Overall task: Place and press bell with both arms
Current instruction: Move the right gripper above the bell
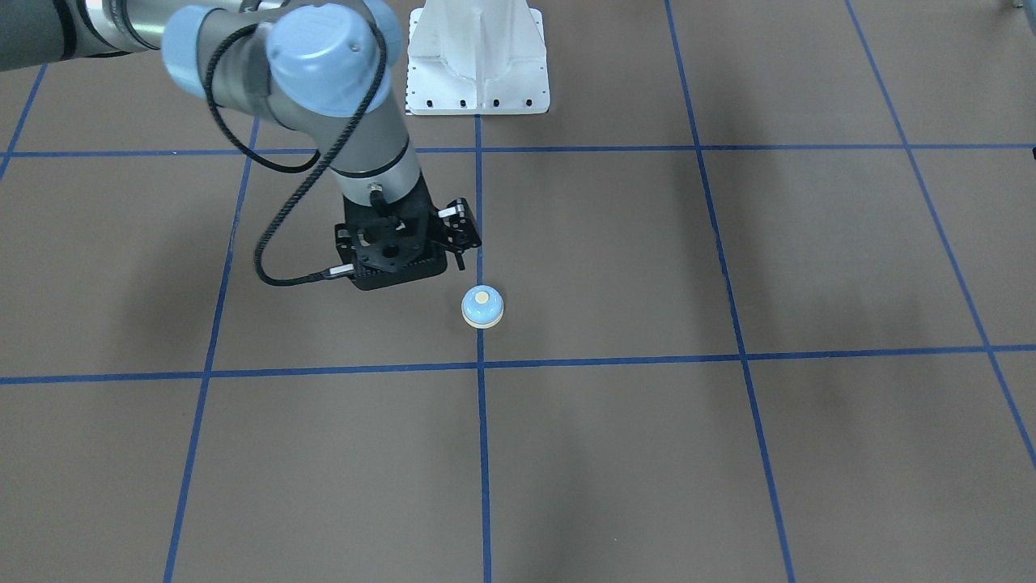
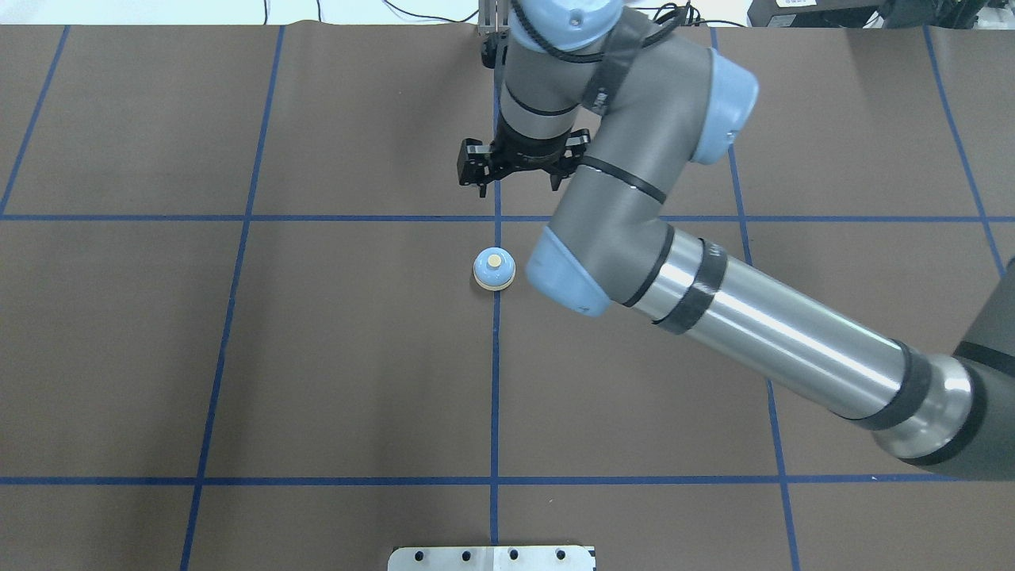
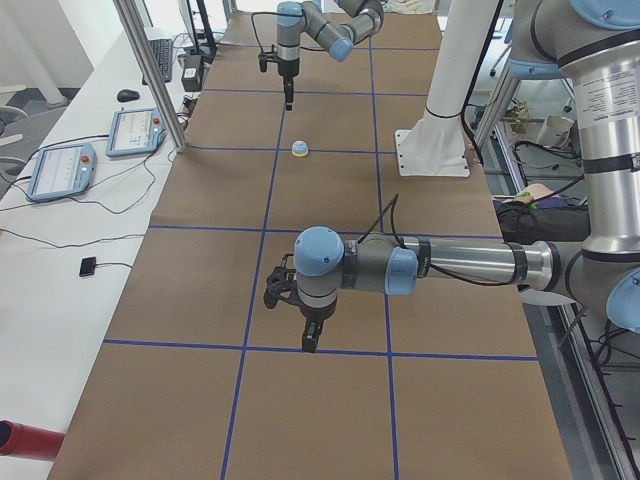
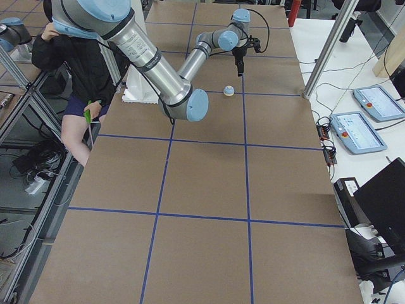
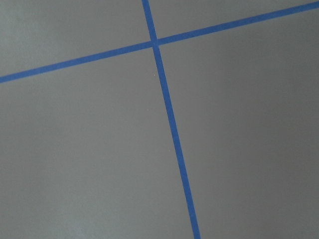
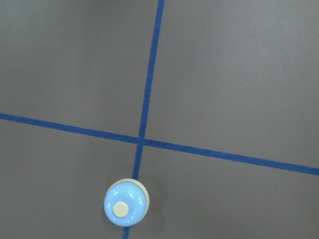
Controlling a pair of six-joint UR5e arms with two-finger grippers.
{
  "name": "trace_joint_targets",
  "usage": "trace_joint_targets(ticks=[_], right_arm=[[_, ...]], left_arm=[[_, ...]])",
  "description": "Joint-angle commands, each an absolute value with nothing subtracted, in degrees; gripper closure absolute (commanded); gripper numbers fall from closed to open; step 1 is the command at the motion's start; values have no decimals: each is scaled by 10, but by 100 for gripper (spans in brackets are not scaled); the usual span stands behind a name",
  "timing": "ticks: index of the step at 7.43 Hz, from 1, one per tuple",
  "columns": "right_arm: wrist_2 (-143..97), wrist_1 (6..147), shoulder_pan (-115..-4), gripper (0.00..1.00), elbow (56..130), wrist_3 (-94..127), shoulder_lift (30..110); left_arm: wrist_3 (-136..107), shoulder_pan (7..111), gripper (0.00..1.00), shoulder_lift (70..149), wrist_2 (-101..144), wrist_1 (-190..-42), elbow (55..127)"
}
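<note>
Bell [image 1: 482, 307] sat upright on the bench [image 1: 728, 453], on a blue tape line [image 1: 483, 421], untouched, right tool [image 1: 395, 257] hanging near it, left tool [image 3: 305, 335] well apart. Clenched or released? Released, both of them.

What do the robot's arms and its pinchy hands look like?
Both arms are alike: the right arm and left arm are shiny silver and grey tubes with round light-blue joint caps. A black looping cable runs down to the right gripper, which is black with two fingers. The left gripper looks the same.
</note>
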State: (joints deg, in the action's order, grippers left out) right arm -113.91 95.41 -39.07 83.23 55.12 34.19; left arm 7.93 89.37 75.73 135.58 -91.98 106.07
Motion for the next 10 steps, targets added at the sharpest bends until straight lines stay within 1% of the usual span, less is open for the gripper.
trace_joint_targets(ticks=[1, 2, 4, 6, 10], right_arm=[[-1121, 941, -366, 62, 732, 572, 280], [-1121, 937, -359, 99, 716, 570, 282], [-1120, 933, -347, 100, 711, 566, 294], [-1120, 894, -345, 100, 707, 566, 324], [-1115, 892, -336, 100, 700, 566, 331]], left_arm=[[78, 901, 0, 754, 1366, -919, 1062], [78, 901, 0, 754, 1366, -919, 1062], [77, 900, 0, 754, 1366, -919, 1061], [76, 900, 0, 755, 1366, -919, 1061], [76, 899, 0, 758, 1366, -918, 1055]])
